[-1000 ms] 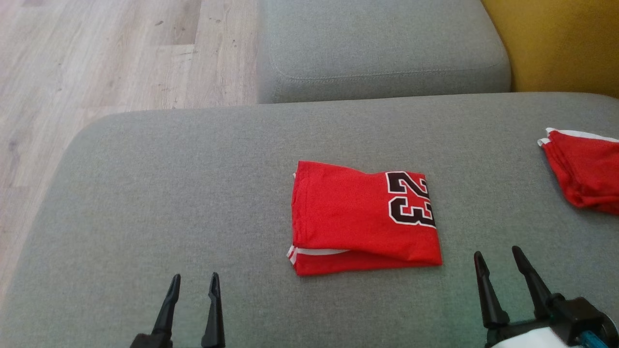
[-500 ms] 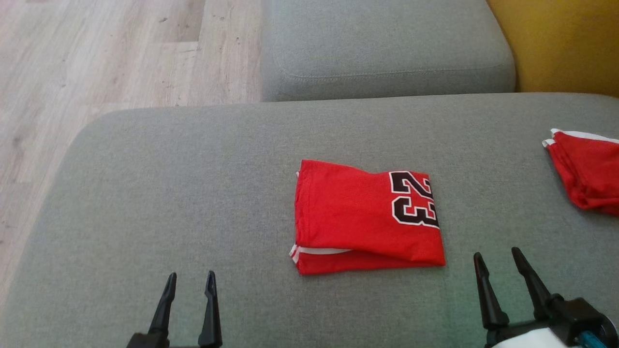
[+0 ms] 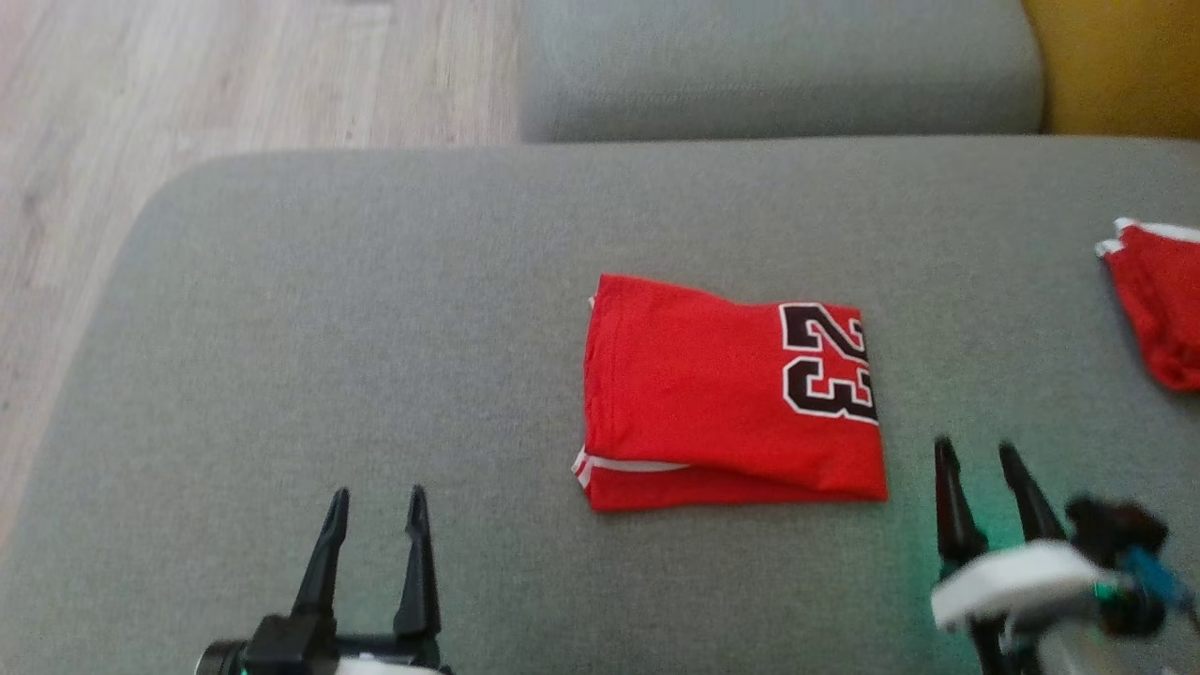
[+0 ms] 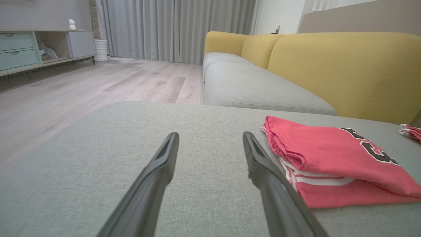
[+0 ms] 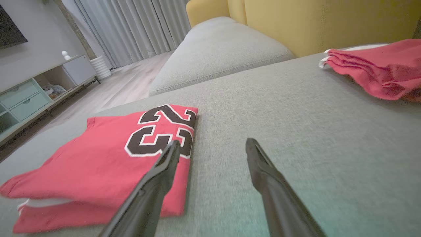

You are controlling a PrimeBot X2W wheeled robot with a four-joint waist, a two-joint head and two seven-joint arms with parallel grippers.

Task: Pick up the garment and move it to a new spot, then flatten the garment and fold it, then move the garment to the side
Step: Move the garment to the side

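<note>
Garment (image 3: pixel 727 394) lies folded, number up, mid grey cushion (image 3: pixel 328 309); left gripper (image 3: pixel 378 492) and right gripper (image 3: pixel 975 446) both spread wide and empty, right one just beside its near corner; judged: fold done, move-to-side step pending, next move needs a pinch through all layers

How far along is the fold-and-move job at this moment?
Done, by the look: the red garment lies folded into a compact rectangle, its 23 showing, on the grey cushion. In hand: nothing; the left gripper and right gripper are open and empty, the right one close to the garment's near right corner. Left: moving it to the side, perhaps toward the other red garment at the right edge.
</note>
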